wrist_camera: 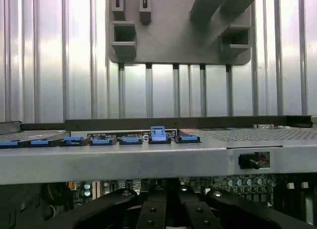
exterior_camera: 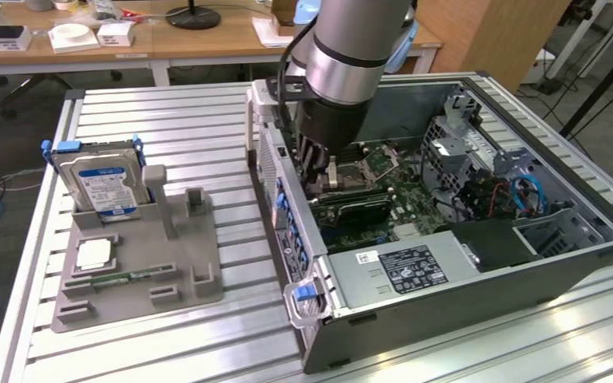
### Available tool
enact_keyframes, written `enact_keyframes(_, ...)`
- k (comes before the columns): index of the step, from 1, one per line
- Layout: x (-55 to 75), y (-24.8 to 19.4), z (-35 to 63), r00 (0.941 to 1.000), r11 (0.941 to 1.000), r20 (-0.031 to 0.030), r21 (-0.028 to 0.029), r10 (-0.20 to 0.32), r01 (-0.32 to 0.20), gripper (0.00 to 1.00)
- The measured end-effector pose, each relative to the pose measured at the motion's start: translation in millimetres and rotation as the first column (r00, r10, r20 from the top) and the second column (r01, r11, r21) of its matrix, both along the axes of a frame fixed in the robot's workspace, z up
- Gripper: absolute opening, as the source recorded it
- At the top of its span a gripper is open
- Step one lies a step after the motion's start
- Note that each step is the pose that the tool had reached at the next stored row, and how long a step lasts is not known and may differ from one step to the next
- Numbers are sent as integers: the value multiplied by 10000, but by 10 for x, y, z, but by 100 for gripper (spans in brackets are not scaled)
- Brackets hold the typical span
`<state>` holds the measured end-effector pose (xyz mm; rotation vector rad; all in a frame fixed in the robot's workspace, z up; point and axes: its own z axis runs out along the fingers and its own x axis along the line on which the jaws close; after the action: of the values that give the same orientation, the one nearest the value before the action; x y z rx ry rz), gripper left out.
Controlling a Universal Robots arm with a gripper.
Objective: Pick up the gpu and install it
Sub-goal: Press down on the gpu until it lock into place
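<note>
Pincer [wrist_camera: 168, 214] clamped together inside the computer case [exterior_camera: 562, 263], gpu visible in front of it

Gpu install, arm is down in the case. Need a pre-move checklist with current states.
1. Gripper jaws shut: ok.
2. Gpu held in the jaws: cannot tell.
3. Gripper inside the open case, above the motherboard: ok.
4. Gpu seated in its slot: cannot tell.
5. Hard drive upright in the grey holder, apart from the arm: ok.
</note>
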<state>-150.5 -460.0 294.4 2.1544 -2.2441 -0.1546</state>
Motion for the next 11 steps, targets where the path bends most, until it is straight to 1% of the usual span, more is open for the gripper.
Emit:
enact_keyframes(4,67,0,-1,10000,10000,-38,5,-1,1,11)
enact_keyframes(6,75,-1,9,10000,10000,-66,2,1,-1,11)
enact_keyframes(9,75,0,48,10000,10000,-78,5,0,0,11)
enact_keyframes(11,74,0,54,10000,10000,-80,7,2,-2,11)
